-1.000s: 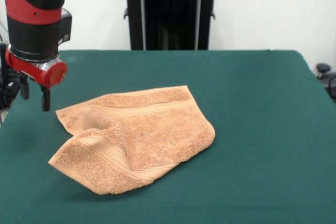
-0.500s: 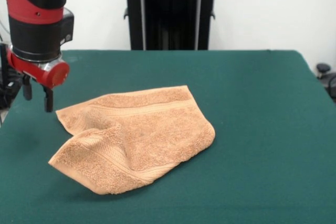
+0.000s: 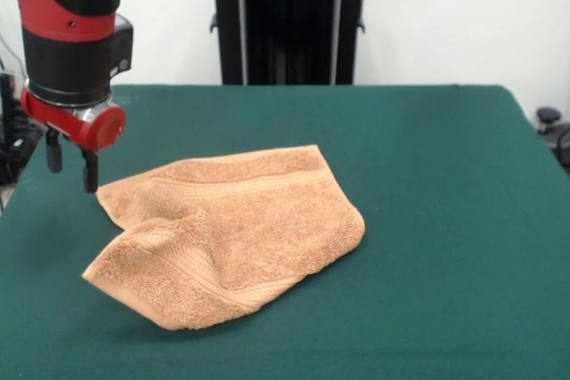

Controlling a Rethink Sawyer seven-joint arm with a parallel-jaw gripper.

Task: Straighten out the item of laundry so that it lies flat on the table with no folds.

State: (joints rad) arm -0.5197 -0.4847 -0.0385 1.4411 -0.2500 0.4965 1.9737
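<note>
Since a second ago I've brought the gripper point(image 3: 72, 166), prongs apart and empty, toward the soft, light towel's point(image 3: 233, 229) far-left corner; I'd pinch there.

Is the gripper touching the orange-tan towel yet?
Cannot tell. In the front view the open gripper hangs at the orange-tan towel's upper-left corner, one fingertip right beside the cloth edge, but this single angle shows neither a clear gap nor contact.

wall point(image 3: 463, 15): plain white | black stand point(image 3: 289, 20): against wall, centre | light: even
</note>
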